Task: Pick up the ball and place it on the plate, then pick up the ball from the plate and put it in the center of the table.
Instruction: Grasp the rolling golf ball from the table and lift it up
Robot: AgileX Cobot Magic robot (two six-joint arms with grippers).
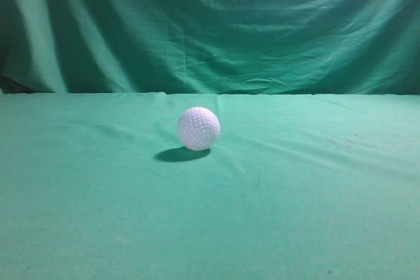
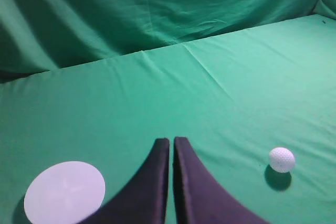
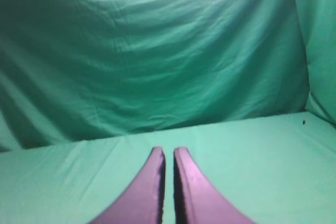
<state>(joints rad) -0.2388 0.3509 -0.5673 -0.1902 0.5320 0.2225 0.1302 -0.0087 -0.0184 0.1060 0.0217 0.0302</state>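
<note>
Ball (image 2: 282, 159) sits alone on table (image 2: 226, 93), plate (image 2: 64, 191) well apart; both grippers (image 2: 171, 141) (image 3: 168, 151) seemingly closed, empty.

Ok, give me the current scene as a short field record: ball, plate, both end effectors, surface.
ball: white, dimpled, resting on the table, free of both end effectors
plate: white, round, empty, seen only in the left wrist view, left of the left end effector
left end effector: fingers together, holding nothing, ball off to its right
right end effector: fingers together, holding nothing, no ball or plate in its view
table: green cloth, slightly wrinkled
</note>
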